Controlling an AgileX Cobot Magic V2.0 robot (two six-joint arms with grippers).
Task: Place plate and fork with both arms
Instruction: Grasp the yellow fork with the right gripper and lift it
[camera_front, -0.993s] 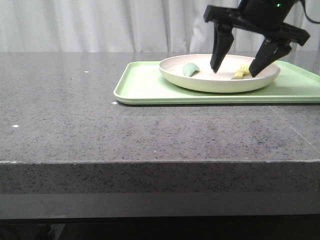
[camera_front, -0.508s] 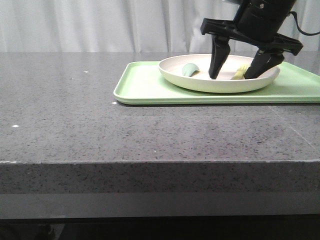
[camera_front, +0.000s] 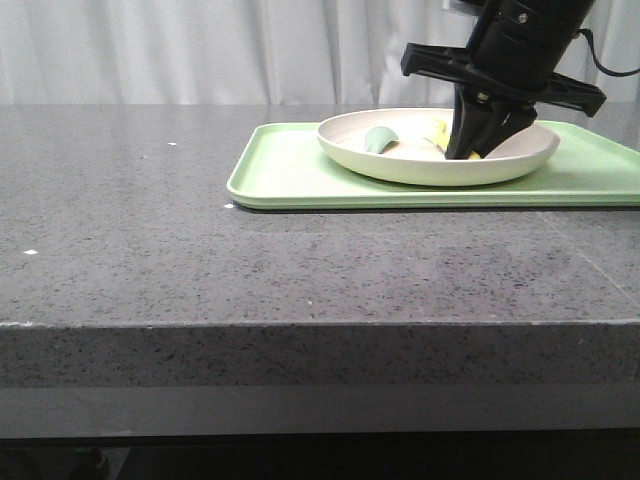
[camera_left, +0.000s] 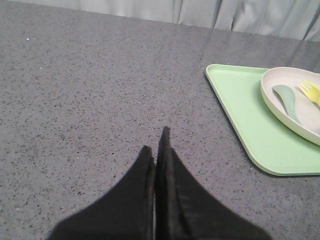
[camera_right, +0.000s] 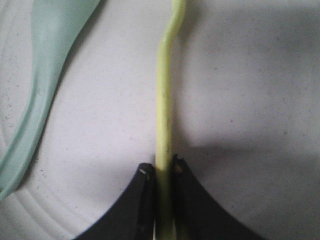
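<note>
The cream-white plate (camera_front: 400, 160) sits on the light-green tray (camera_front: 290, 175) at the back right of the table; it also shows in the left wrist view (camera_left: 300, 117). My right gripper (camera_front: 475, 150) reaches down into the plate and is shut on the pale-yellow fork (camera_right: 165, 100), whose handle runs between the jaws; the fork's prongs show in the left wrist view (camera_left: 311, 91). My left gripper (camera_left: 156, 145) is shut and empty, over bare table well left of the tray. It does not show in the front view.
A teal-green rounded utensil (camera_front: 380, 139) lies in the plate's left half, beside the fork (camera_right: 45, 80). The dark speckled table (camera_front: 150, 220) spreads left of the tray. A white curtain hangs behind.
My right gripper went from wide open above the plate to lowered into it, and its jaws closed on the fork.
</note>
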